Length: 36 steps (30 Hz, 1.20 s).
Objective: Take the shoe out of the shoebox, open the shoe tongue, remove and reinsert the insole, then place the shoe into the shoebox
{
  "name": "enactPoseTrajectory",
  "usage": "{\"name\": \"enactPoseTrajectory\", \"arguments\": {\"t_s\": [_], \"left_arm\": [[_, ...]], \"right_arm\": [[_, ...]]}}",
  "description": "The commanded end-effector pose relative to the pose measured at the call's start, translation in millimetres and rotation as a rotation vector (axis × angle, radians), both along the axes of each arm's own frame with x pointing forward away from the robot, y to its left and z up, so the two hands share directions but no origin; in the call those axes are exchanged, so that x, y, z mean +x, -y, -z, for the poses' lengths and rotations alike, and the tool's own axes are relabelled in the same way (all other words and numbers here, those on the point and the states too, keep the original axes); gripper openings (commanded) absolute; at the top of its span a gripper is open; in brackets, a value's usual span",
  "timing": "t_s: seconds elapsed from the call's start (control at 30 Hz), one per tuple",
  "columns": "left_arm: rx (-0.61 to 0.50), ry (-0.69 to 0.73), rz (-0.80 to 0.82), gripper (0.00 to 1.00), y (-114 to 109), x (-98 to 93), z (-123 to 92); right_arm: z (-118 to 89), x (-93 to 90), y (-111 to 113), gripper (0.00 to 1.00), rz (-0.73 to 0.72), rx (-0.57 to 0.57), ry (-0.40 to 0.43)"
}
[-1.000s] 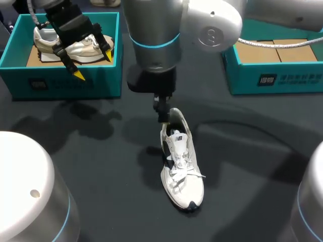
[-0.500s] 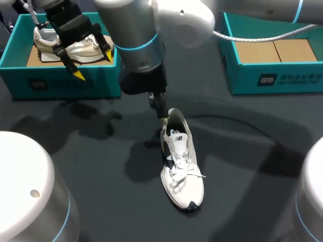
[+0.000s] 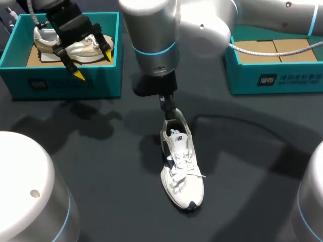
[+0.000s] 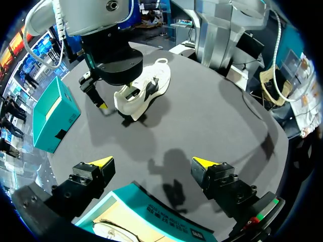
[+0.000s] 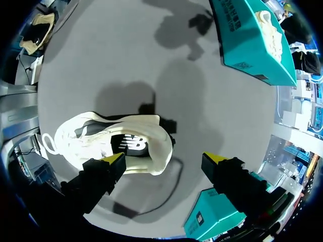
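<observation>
A white lace-up shoe point(image 3: 182, 169) lies on the dark table, toe toward me. My right gripper point(image 3: 169, 112) hangs right above its heel. In the right wrist view the right gripper point(image 5: 164, 158) is open, and the shoe's point(image 5: 108, 141) heel collar sits between the fingers, close to one of them. I cannot tell if it touches. My left gripper point(image 3: 92, 63) hovers open over the front wall of the left teal shoebox point(image 3: 65, 83), holding nothing. In its own view the left gripper point(image 4: 152, 162) stands wide open, with the shoe point(image 4: 146, 88) far ahead of it.
A second pale shoe point(image 3: 75, 46) lies in the left shoebox. Another teal shoebox point(image 3: 275, 75) with a cardboard floor stands at the back right. My arms' white bases point(image 3: 25, 186) fill the near corners.
The right arm swung left and then back right, ending with its gripper over the shoe's heel. The shoe and the left arm have not moved.
</observation>
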<state>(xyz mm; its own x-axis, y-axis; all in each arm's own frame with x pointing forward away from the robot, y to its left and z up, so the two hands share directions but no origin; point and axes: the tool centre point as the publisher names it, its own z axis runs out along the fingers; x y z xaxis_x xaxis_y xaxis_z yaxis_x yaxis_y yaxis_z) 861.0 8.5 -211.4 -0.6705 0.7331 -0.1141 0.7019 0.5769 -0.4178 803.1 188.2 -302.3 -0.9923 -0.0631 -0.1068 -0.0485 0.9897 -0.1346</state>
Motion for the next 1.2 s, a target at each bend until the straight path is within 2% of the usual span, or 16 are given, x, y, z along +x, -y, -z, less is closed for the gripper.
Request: {"name": "enactPoseTrajectory", "arguments": {"t_s": [0.03,0.93,1.2], "left_arm": [[0.001,0.002,0.0,1.0,-0.5,-0.6,0.0],[0.001,0.002,0.0,1.0,-0.5,-0.6,0.0],[0.001,0.002,0.0,1.0,-0.5,-0.6,0.0]], "right_arm": [[10.2,4.6,2.1,1.0,-0.002,0.057,-0.011],[58.7,17.3,7.5,1.0,0.03,0.137,-0.031],[66.5,17.8,8.1,0.98,0.037,0.149,-0.051]]}}
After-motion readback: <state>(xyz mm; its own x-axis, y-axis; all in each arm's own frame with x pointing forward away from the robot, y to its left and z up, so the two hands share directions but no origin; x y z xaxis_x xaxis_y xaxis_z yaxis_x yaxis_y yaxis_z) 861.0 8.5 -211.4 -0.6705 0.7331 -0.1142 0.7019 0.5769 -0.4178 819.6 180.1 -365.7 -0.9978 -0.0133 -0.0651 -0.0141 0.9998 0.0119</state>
